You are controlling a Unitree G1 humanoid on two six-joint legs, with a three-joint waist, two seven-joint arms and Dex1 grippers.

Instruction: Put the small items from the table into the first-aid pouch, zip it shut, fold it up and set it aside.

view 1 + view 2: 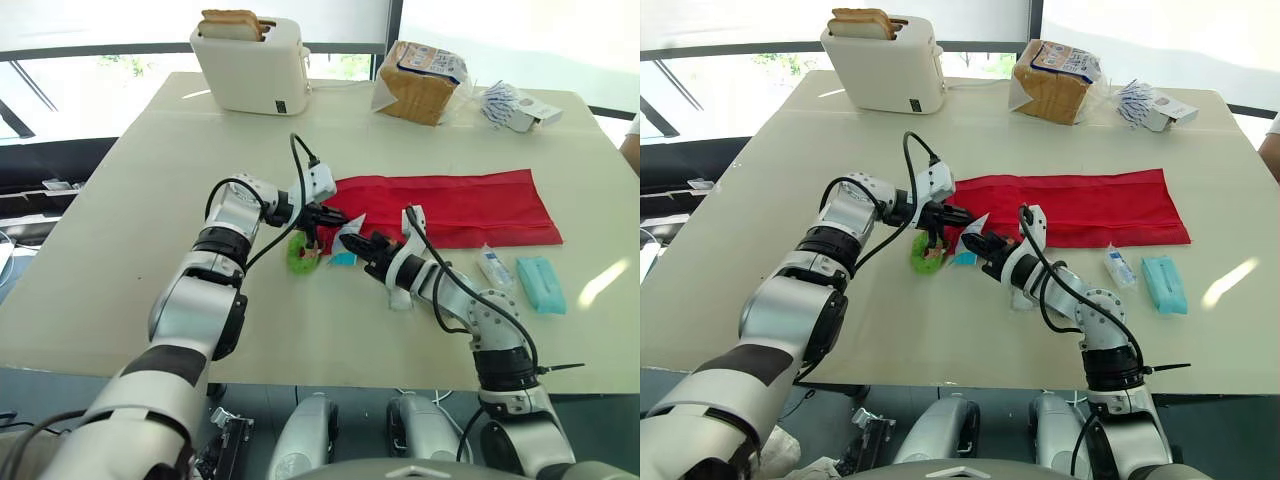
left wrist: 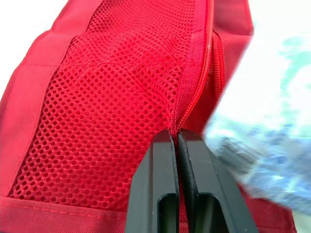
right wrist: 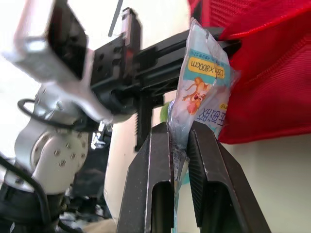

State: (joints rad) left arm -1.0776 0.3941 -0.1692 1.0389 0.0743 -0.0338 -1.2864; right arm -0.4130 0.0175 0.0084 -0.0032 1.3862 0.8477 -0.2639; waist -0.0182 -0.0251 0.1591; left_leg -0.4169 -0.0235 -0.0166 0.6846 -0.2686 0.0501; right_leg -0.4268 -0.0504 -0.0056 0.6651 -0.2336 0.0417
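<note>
Red pouch (image 2: 97, 121) clamped, left pincer (image 2: 177, 138); packet (image 3: 204, 82), right pincer (image 3: 180, 128).

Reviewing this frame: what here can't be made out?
Green object: head views, partly behind left gripper, too small to identify.
Small white tube: head views, label too small to read.
Red fabric pouch: opening, head views, covered by printed plastic packet and right gripper.

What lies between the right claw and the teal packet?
In the eye views, a small white tube lies beside the teal packet, on the side toward the right claw.
</note>
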